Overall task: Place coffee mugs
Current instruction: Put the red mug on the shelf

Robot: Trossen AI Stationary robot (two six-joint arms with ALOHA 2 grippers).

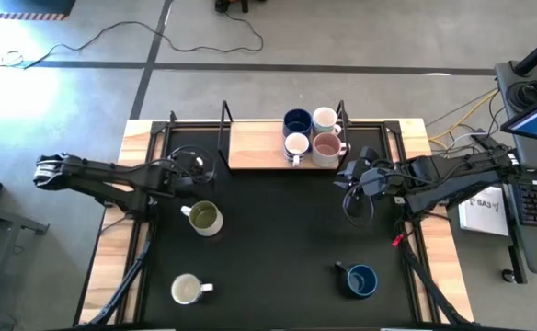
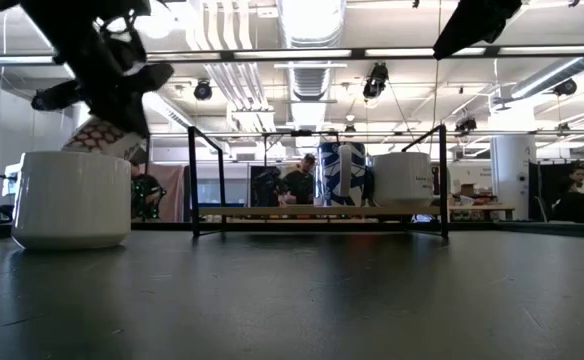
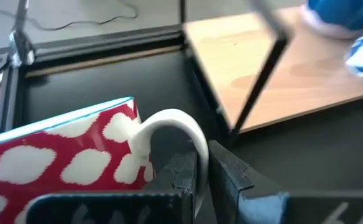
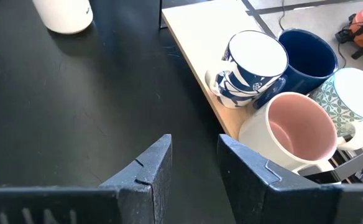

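From above, the black surface (image 1: 278, 239) carries three loose coffee mugs — four more cluster on the wooden shelf (image 1: 259, 145). At table height, a person (image 2: 298, 180) sits in the room behind. The left tool (image 3: 200, 180) pinches the red-print mug (image 3: 63, 149) by its handle. The right tool (image 4: 194, 163) is spread, empty, near the pink mug (image 4: 293, 134).

Bright overhead ceiling lights (image 2: 312, 20); left wrist view blurred.

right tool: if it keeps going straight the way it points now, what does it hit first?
Likely the pink mug at the near edge of the wooden shelf. The right tool is open, and depth is hard to judge.
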